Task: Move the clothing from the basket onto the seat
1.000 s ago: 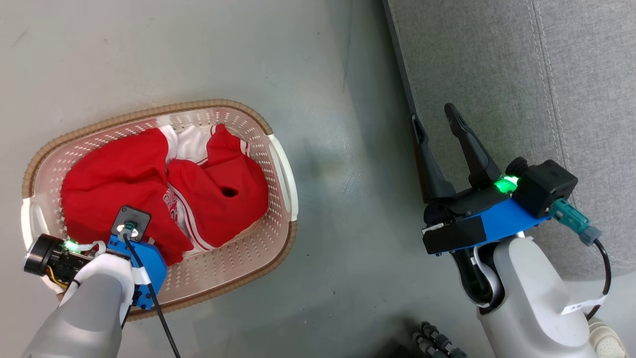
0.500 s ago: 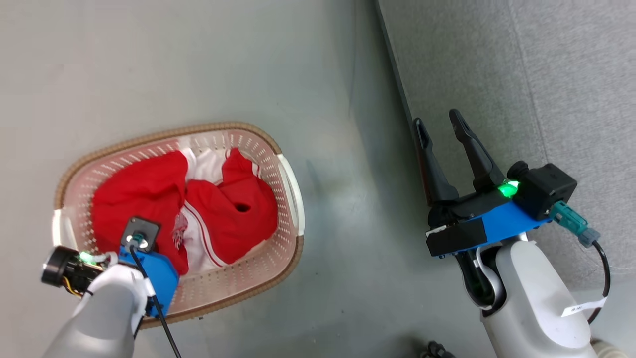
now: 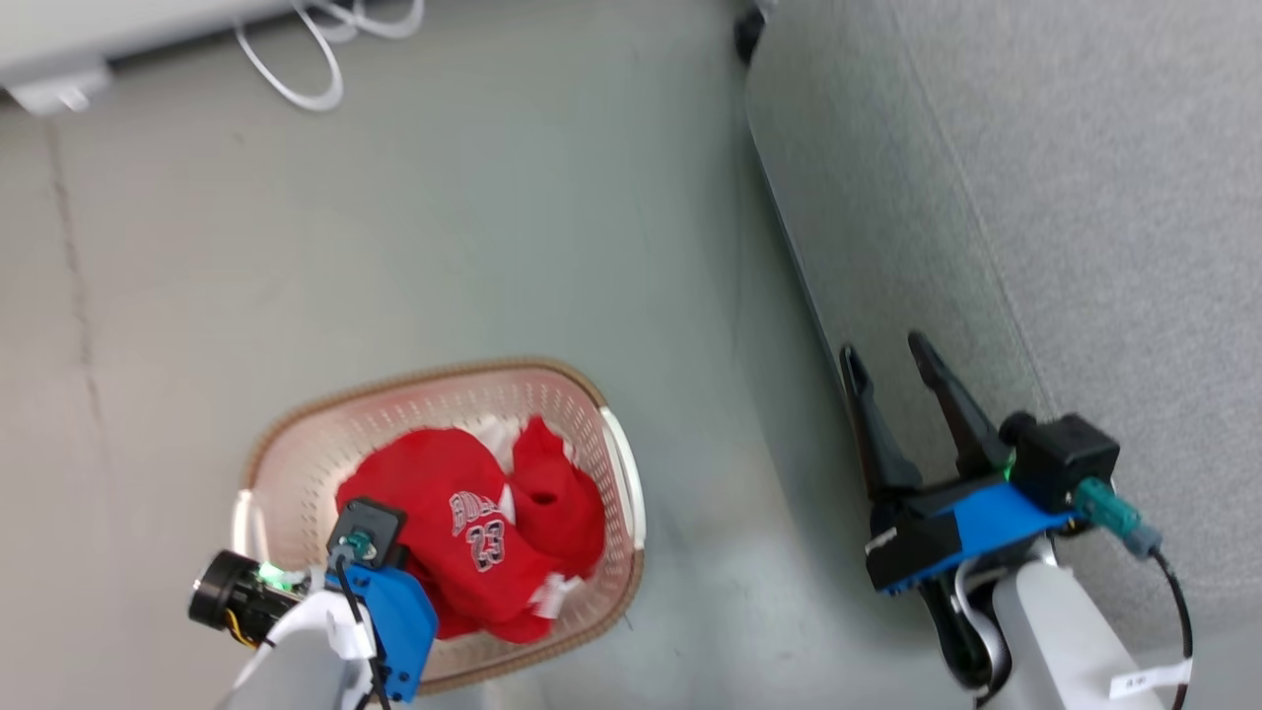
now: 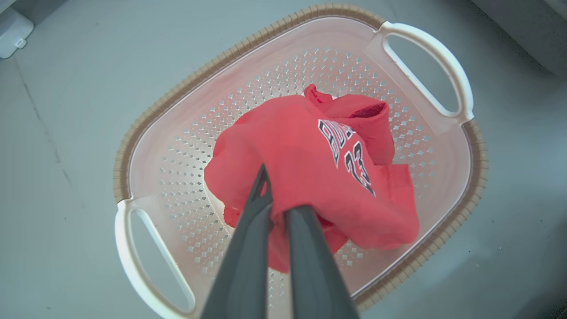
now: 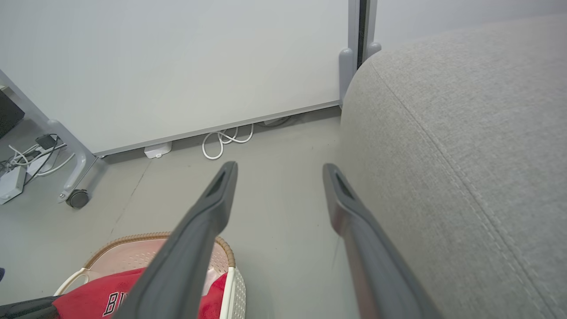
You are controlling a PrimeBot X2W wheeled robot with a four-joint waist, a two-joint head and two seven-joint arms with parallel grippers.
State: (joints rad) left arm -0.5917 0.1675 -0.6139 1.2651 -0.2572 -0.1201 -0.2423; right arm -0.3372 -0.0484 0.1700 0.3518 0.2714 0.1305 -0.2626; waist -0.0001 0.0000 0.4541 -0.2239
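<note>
The red clothing (image 4: 310, 164), bunched with the "23" lettering showing, hangs above the cream basket (image 4: 266, 35), where more red and white clothing still lies. My left gripper (image 4: 277, 199) is shut on a fold of this fabric. In the head view the clothing (image 3: 463, 532) sits over the basket (image 3: 424, 375) at the lower left, and my left wrist covers the fingers. My right gripper (image 3: 884, 350) stands open and holds nothing, at the edge of the grey seat (image 3: 1035, 197). From the right wrist, the right gripper (image 5: 279, 168) points along the floor beside the seat (image 5: 465, 155), with the basket (image 5: 133, 239) low at the left.
A white partition panel (image 5: 177, 66) on a wheeled foot (image 5: 77, 198) stands beyond the basket. White cables (image 3: 296, 59) and a small white box (image 5: 157, 150) lie at its base. Grey floor (image 3: 641, 247) separates basket and seat.
The head camera has tilted, so the scene sits lower in view. My left gripper has pulled the clothing up into a tight bundle, turning the "23" print upward. The right gripper stays open.
</note>
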